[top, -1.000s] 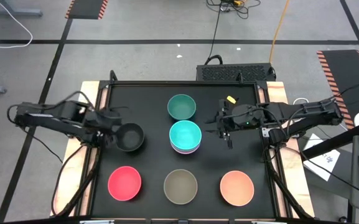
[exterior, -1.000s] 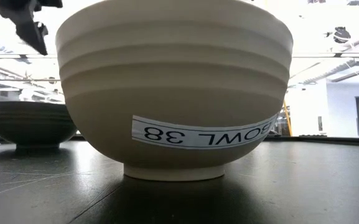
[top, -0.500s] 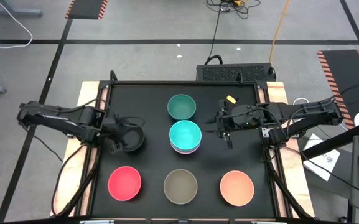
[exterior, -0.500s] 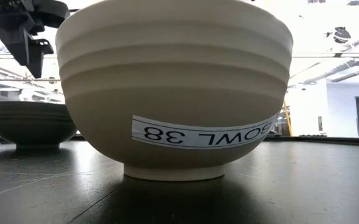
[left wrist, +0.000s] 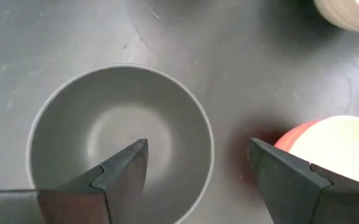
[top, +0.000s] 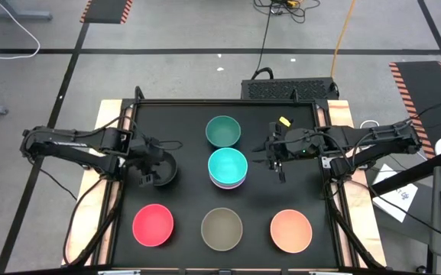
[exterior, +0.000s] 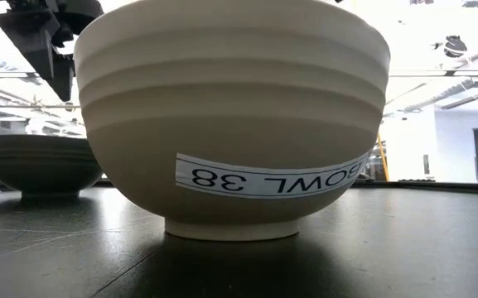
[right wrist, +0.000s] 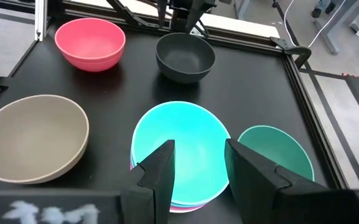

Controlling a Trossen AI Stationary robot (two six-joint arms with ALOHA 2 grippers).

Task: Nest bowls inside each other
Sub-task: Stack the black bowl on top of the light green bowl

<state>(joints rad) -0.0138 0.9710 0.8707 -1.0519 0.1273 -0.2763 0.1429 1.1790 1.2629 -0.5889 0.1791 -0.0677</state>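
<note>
Surface: a black table (top: 186,122) with pale wooden side edges, seen from above.
Back row: a teal bowl (top: 223,131) stands alone near the far edge.
Middle row: a black bowl (top: 165,169) sits left of centre; just right of it, a stack of bowls (top: 228,169) topped in bright light blue rests at the centre.
Front row: a red-pink bowl (top: 153,225), an olive-grey bowl (top: 222,228) and a peach-orange bowl (top: 291,231) stand well apart, left to right.
Detail: the olive-grey bowl carries a white label (exterior: 267,176), reading upside down "BOWL 38".
</note>
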